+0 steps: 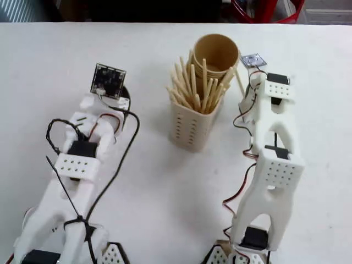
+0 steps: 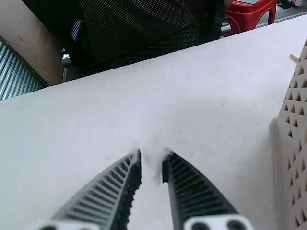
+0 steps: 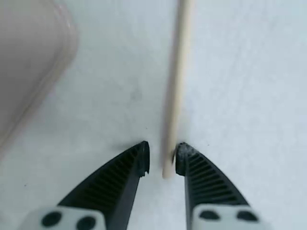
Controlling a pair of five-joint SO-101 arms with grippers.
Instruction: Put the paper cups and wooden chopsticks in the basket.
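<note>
Wooden chopsticks point(image 1: 199, 88) are standing bundled in the perforated basket point(image 1: 192, 129) at mid-table point(image 1: 165, 187), with stacked paper cups point(image 1: 215, 52) sitting at its far end. One loose chopstick point(image 3: 175, 81) is lying on the table just beside the basket. The right gripper point(image 3: 162, 158) is straddling its end, fingers slightly parted and not clamping the stick. The left gripper point(image 2: 152, 165) is resting near the basket's other side, narrowly open, holding nothing.
</note>
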